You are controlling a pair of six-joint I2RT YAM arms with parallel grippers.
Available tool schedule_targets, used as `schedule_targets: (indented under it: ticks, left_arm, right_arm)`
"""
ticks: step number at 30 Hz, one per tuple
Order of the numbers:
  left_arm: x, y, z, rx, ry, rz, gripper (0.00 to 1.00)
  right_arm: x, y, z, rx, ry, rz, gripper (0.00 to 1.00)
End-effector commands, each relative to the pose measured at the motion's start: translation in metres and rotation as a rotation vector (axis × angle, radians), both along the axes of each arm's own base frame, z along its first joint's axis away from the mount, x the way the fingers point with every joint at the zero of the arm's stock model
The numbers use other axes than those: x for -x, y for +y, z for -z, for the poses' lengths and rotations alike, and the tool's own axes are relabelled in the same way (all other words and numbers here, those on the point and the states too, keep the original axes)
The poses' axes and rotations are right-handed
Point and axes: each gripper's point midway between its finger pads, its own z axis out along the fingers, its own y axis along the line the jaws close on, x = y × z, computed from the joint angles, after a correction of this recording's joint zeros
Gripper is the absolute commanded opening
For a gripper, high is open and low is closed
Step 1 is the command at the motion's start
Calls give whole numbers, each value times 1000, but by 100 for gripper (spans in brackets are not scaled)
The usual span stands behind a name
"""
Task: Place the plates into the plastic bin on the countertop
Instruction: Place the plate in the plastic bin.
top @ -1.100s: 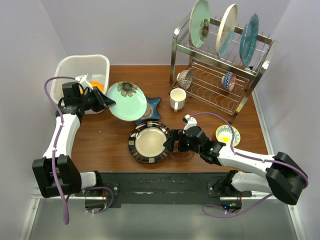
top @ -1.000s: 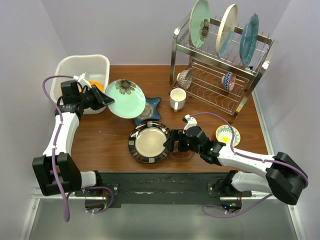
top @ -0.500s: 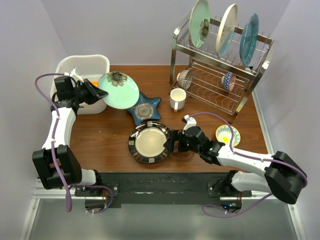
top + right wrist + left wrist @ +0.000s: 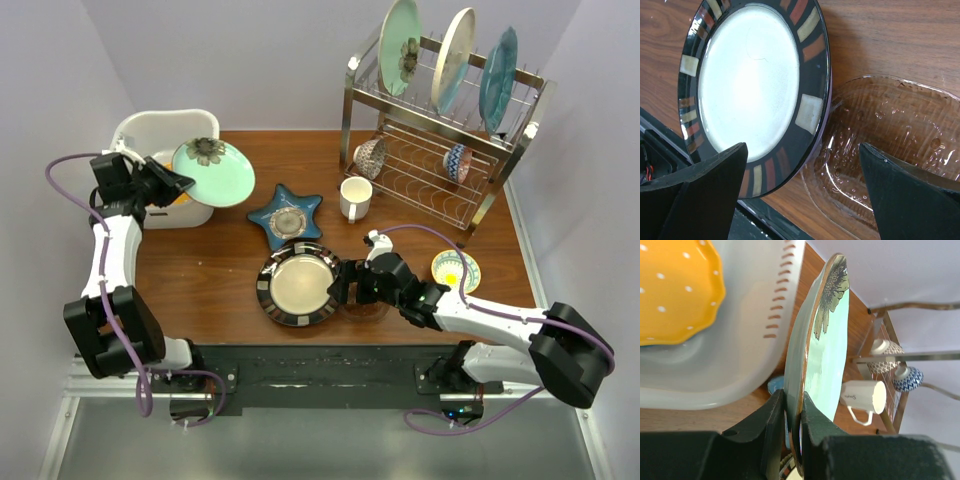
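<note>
My left gripper (image 4: 172, 182) is shut on the rim of the pale green plate with a flower (image 4: 213, 172), held tilted over the right edge of the white plastic bin (image 4: 150, 127). In the left wrist view the plate (image 4: 827, 350) stands edge-on above the bin wall (image 4: 755, 330), and an orange scalloped plate (image 4: 675, 290) lies inside. My right gripper (image 4: 342, 283) is open, its jaws straddling the right rim of the black-rimmed cream plate (image 4: 297, 284) on the countertop (image 4: 210, 270). That plate (image 4: 755, 85) fills the left half of the right wrist view. A blue star-shaped dish (image 4: 286, 217) lies mid-table.
A clear glass dish (image 4: 890, 150) lies against the black-rimmed plate under my right gripper. A white mug (image 4: 355, 198) and a yellow-patterned bowl (image 4: 455, 270) stand on the wood. The steel wire rack (image 4: 440, 130) at back right holds three upright plates and two bowls.
My left arm has carried the green plate left and back, from over the star dish to the bin's right edge. The star dish is now uncovered. The right arm has not moved.
</note>
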Motion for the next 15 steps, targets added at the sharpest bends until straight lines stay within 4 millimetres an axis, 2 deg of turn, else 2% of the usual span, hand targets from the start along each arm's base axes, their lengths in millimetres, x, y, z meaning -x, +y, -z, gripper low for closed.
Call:
schedule_targets:
  ticks: [1, 6, 15]
  left_arm:
    - [-18, 22, -59, -37, -193, -54, 0]
    - [-17, 38, -57, -62, -190, -111, 0]
    - [-11, 84, -47, -84, -164, -263, 0]
  right_arm:
    - [-8, 6, -16, -18, -47, 3, 96]
    - [-8, 6, -15, -18, -46, 5, 96]
    - [-8, 7, -11, -7, -37, -4, 96]
